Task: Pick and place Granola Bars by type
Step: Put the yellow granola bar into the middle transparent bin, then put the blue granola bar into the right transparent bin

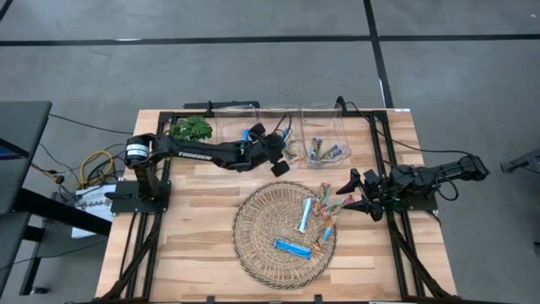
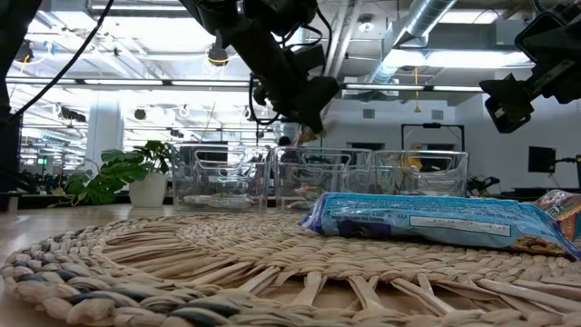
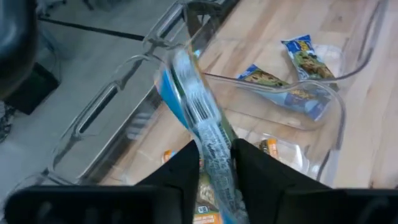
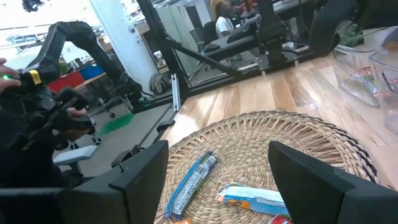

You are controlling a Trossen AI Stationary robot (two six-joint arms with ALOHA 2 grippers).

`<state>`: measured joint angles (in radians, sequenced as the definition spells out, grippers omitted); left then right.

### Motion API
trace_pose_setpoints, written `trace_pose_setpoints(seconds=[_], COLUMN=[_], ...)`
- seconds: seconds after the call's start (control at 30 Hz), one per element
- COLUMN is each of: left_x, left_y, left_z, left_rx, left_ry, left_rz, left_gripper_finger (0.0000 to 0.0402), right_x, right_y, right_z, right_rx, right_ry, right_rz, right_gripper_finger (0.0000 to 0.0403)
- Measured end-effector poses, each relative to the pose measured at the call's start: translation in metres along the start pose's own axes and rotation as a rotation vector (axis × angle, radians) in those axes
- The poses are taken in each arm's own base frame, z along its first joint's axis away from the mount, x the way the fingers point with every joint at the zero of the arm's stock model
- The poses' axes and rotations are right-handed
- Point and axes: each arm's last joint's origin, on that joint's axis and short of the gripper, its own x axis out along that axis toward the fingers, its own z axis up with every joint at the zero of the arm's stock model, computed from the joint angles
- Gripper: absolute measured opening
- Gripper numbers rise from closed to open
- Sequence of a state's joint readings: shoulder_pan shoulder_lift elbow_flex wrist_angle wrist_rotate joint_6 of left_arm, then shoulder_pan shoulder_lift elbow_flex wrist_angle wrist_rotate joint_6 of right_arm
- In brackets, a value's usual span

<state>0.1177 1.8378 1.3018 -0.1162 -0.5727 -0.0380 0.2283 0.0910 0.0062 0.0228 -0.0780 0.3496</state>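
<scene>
My left gripper (image 1: 278,154) hangs over the middle clear bin (image 1: 284,127) at the table's far side, shut on a blue granola bar (image 3: 189,99). Multicoloured bars (image 3: 272,147) lie in that bin. Blue bars (image 1: 326,151) lie in the right bin (image 1: 331,135). My right gripper (image 1: 358,193) is open and empty above the right rim of the woven mat (image 1: 261,221). Two blue bars (image 1: 305,214) (image 1: 292,247) and several multicoloured bars (image 1: 327,203) lie flat on the mat. My left gripper pinches the blue bar between its two fingers (image 3: 186,171), on the bar's flat faces near one end (image 3: 214,155). The fingers point more sideways than down over the bin. The rest of the bar sticks out past the fingertips, lifted clear of the bin.
A third clear bin (image 1: 236,122) stands left of the middle one, and a green plant (image 1: 192,128) left of that. Black frame rails (image 1: 384,160) run along the table's sides. Bare wood lies left of the mat.
</scene>
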Motion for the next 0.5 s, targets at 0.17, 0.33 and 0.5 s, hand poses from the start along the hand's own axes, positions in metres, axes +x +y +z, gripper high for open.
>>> trace_pose_setpoints(seconds=[0.17,0.33,0.5], left_x=[0.000,-0.001,-0.009], left_y=[-0.001,-0.003,-0.015], left_z=[-0.001,-0.001,0.000], left_rx=[0.006,0.004,0.017], left_ry=[0.005,0.004,-0.018], left_rz=[-0.026,-0.023,-0.058], left_gripper_finger=[0.0157,0.0202,0.0218], right_x=[0.000,0.000,0.000], right_y=[0.000,0.000,0.000], right_z=[0.000,0.000,0.000], right_rx=[0.000,0.000,0.000], right_ry=[0.000,0.000,0.000], right_rz=[0.000,0.000,0.000], right_gripper_finger=[0.0271,0.0271,0.0271])
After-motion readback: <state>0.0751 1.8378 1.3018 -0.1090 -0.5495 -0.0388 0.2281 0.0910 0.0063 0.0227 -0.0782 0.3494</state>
